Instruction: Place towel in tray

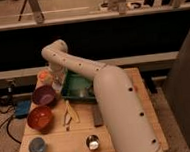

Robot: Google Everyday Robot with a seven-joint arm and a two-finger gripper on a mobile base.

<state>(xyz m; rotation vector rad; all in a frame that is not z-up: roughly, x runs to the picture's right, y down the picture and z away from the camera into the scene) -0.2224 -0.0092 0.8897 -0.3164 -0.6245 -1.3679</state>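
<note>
The dark-green tray (75, 87) lies at the back middle of the wooden table (124, 83). My white arm rises from the lower right, bends at an elbow at the back left and comes down. My gripper (57, 83) hangs at the tray's left rim, between the tray and the purple bowl (43, 95). A pale shape at the gripper's end could be the towel, but I cannot tell it from the gripper. A small pale patch (83, 93) lies in the tray by the arm. The arm hides the tray's right part.
A red bowl (40, 118) sits in front of the purple bowl. An orange object (43, 75) is at the back left corner. Tongs (68, 113) and a dark bar (98, 115) lie mid-table. A blue cup (37, 145) and a metal cup (93, 142) stand near the front edge.
</note>
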